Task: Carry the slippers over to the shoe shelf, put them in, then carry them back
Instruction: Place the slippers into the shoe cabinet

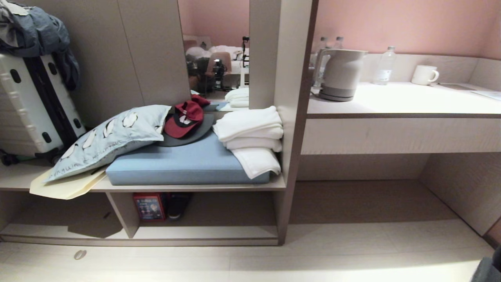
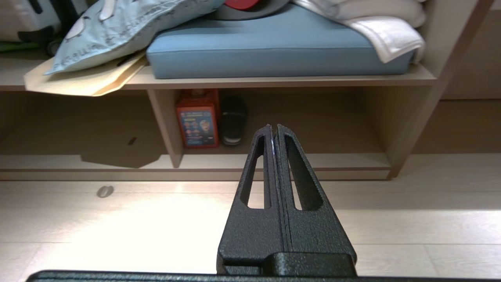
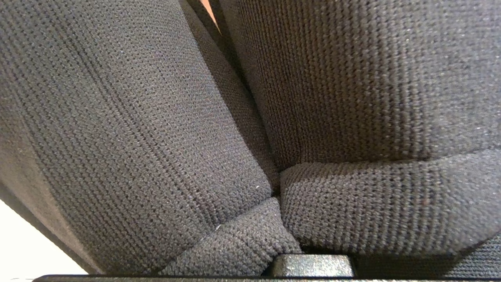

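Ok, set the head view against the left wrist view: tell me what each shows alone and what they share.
Only the head view shows the kettle, mug and water bottle on the counter, plus the mirror.

Only the left wrist view shows the left gripper, its fingers shut, low over the floor.

Both show the blue cushion, penguin pillow, folded towels, and the shoe shelf holding a red box beside a dark shoe.

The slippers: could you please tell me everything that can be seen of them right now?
The slippers fill the right wrist view as two dark grey bodies of ribbed knit fabric pressed side by side, a narrow seam between them and rolled, thicker edges low in that view. They hang directly before the camera, so the right gripper is shut on them, though its fingers are hidden. In the head view only a dark corner shows at the bottom right, above the pale floor.
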You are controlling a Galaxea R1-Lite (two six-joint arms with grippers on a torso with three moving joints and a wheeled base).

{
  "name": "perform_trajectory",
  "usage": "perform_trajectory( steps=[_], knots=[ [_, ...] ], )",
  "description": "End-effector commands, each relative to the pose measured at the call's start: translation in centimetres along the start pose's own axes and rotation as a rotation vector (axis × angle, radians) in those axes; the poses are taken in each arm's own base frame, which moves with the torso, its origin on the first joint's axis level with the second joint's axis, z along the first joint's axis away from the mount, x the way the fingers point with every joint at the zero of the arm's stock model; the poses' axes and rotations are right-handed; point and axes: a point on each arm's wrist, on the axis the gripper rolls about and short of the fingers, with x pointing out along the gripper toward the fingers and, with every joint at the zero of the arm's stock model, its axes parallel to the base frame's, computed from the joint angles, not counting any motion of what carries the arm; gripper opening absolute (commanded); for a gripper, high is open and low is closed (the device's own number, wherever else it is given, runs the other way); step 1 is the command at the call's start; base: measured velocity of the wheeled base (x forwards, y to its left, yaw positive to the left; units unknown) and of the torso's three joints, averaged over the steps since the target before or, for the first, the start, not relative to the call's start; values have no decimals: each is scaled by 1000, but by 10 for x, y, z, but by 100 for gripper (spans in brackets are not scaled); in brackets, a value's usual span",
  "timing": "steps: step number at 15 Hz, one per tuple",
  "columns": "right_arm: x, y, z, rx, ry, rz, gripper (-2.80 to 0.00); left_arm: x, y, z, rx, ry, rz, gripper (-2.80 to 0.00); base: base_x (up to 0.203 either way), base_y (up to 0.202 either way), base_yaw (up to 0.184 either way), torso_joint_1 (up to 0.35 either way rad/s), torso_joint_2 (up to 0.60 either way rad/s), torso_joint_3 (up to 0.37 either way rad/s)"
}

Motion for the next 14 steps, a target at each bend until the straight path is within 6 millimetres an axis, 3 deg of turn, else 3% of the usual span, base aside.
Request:
perform_trajectory(
  steps=[1, 14],
  knots=[
    [0, 0, 0, -1, 0, 1, -280, 0, 0, 0, 0, 0, 0, -280, 0, 193, -3, 2, 2, 2],
    [0, 0, 0, 0, 0, 1, -280, 0, 0, 0, 0, 0, 0, -280, 0, 195, -2, 3, 2, 3]
  ],
)
